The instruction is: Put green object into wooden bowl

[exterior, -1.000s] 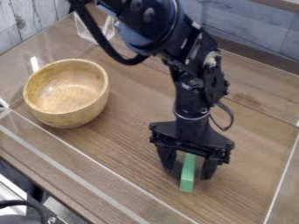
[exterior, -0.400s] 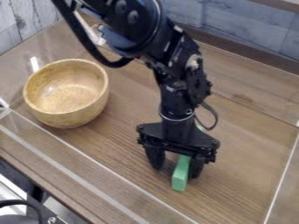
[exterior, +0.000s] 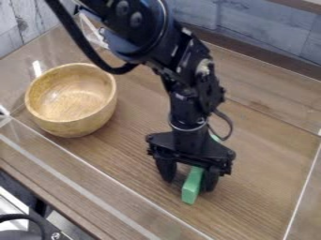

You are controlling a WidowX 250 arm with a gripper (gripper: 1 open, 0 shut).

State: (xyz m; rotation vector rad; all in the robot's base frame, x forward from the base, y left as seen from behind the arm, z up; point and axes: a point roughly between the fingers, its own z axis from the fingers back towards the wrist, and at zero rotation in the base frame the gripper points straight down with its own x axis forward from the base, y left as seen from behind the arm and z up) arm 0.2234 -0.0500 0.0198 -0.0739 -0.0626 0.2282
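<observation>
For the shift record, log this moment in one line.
gripper: open, low over green object | green object: outside bowl | wooden bowl: upright

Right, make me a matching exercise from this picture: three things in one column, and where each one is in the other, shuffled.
Column 1
1. Wooden bowl
2. Green block
3. Black robot arm

Column 2
A. Lying on the tabletop, partly hidden by the fingers
B. Reaching in from the top of the picture
C. Standing at the left of the picture, with nothing visible inside

Pairs: 1-C, 2-A, 3-B
</observation>
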